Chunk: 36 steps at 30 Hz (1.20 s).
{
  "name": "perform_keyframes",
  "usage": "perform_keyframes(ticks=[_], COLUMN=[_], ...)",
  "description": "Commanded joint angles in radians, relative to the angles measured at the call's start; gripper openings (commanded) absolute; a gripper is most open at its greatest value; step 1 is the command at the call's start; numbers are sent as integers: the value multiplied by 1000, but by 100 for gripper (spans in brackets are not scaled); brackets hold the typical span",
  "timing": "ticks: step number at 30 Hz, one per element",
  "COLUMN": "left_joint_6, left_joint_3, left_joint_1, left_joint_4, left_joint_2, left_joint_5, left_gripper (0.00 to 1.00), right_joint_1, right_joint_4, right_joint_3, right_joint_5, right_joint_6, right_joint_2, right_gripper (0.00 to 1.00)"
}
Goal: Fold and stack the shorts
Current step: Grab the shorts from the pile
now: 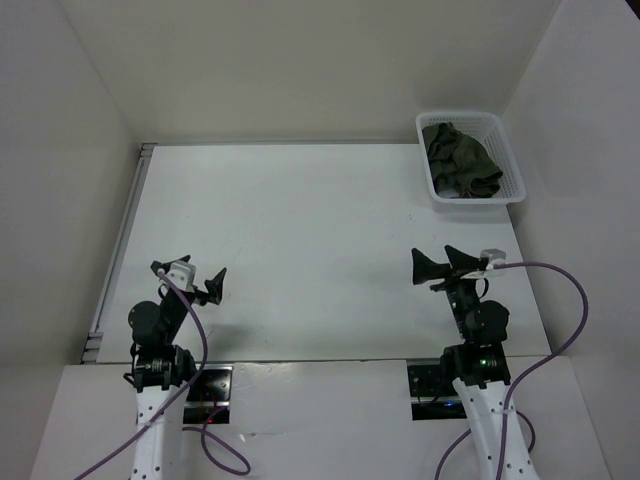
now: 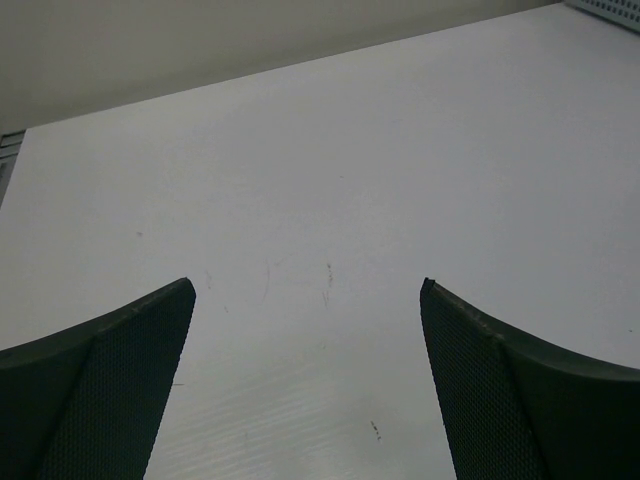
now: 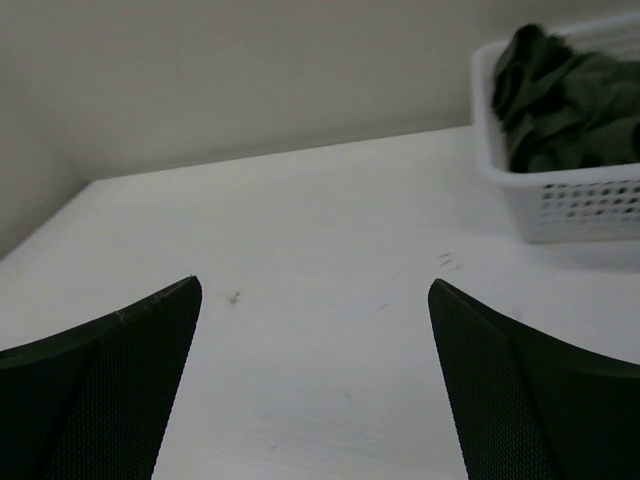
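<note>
The dark olive-green shorts (image 1: pixel 459 160) lie crumpled inside a white lattice basket (image 1: pixel 508 152) at the far right corner of the table. In the right wrist view the shorts (image 3: pixel 565 98) fill the basket (image 3: pixel 580 205) at the upper right. My left gripper (image 1: pixel 190 277) hovers near the front left, open, with nothing between its fingers. My right gripper (image 1: pixel 443 263) hovers near the front right, open and empty, well short of the basket. The left wrist view shows my left gripper (image 2: pixel 308 288) over bare table; the right wrist view shows my right gripper (image 3: pixel 315 288) the same way.
The white table (image 1: pixel 300 250) is boxed in by white walls at the back and on both sides. A metal rail (image 1: pixel 118 245) runs along its left edge. Purple cables (image 1: pixel 560 300) loop from both arms near the front edge.
</note>
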Motion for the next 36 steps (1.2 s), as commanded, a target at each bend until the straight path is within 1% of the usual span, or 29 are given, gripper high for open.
perform_keyframes(ticks=[1,2,4,5,6,7,9,10,11,12,15,16,17,21,23,25,29,30,31,34,36], left_joint_6=[4,4,4,4,4,4,4,4,4,4,4,4,4,4,4,4,4,4,4,4,4], left_joint_3=[56,56,56,56,56,45,45,56,56,56,56,56,68,68,68,68,68,68,68,47,56], left_joint_1=[7,7,7,7,7,7,7,7,7,7,-2,-2,-2,-2,-2,-2,-2,-2,-2,-2,-2], left_joint_4=[72,72,93,107,136,151,176,191,202,202,213,201,172,138,115,101,92,92,92,142,132], left_joint_2=[-10,-10,-10,-10,-10,-10,-10,0,0,0,0,0,0,0,0,0,0,0,0,0,0], left_joint_5=[116,125,150,174,185,185,165,142,77,41,-83,-109,-149,-230,-243,-273,-342,-356,-367,-337,-289], left_gripper=[100,100,100,100,100,100,100,100,100,100,100,100,100,100,100,100,100,100,100,100,100], right_joint_1=[6,6,6,6,6,6,6,6,6,6,6,6,6,6,6,6,6,6,6,6,6], right_joint_4=[-142,-231,-304,-333,-310,-293,-321,-304,-231,-191,-80,-57,-24,95,142,197,150,130,69,-27,0], right_joint_3=[152,209,245,245,231,231,231,202,187,170,86,73,55,-8,-36,-48,-57,-57,-47,-22,12], right_joint_5=[-171,-171,-171,-204,-252,-250,-165,-169,-169,-180,-155,-119,-119,-131,-118,-129,-117,-87,-67,21,32], right_joint_6=[269,361,438,474,497,497,558,558,558,569,626,643,659,713,759,759,819,833,875,951,907], right_joint_2=[-14,-14,-14,-14,-14,-14,-5,-5,-5,-5,-5,-5,-5,-5,-5,-5,-5,-5,-5,-5,-5], right_gripper=[98,98,98,98,98,98,98,98,98,98,98,98,98,98,98,98,98,98,98,98,98])
